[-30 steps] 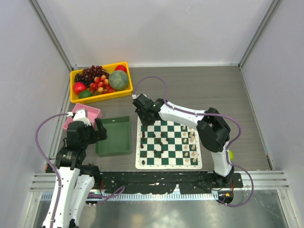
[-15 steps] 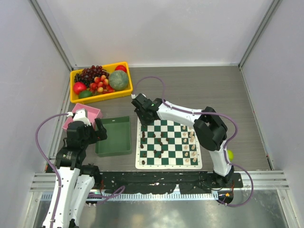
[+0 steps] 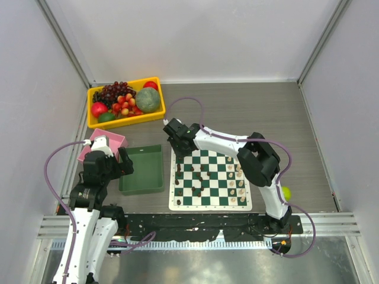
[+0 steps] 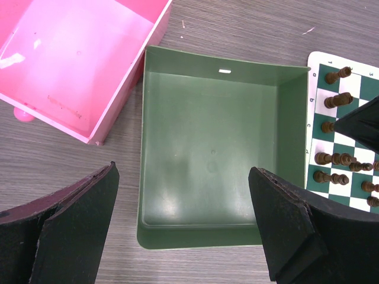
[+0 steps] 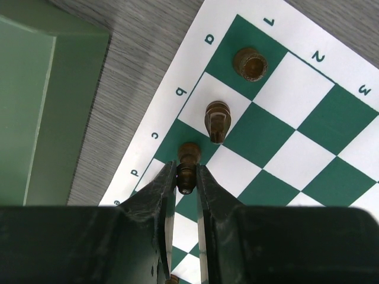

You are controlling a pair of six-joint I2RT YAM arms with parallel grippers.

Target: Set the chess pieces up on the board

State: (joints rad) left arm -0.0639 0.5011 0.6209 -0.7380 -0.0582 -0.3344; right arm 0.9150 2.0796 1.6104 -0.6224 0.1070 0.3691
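- The dark piece (image 5: 188, 165) sits pinched in the narrow jaws of the right gripper (image 5: 185, 177), right over the edge square by the letter c. I can't tell whether it has touched down.
- Next door, a dark knight (image 5: 217, 120) stands on b and a dark rook (image 5: 250, 63) fills the corner at a, so the back rank is filling in order.
- Across the board (image 3: 210, 207), cream pieces (image 3: 235, 177) line the right-hand side in two rows, and that side looks about done.
- Other dark pieces (image 3: 199, 177) stand scattered mid-board. Those look like the work left.
- Off to the board's left, the left gripper (image 4: 183, 171) hovers above the green tray (image 4: 177, 65), jaws wide and holding nothing.
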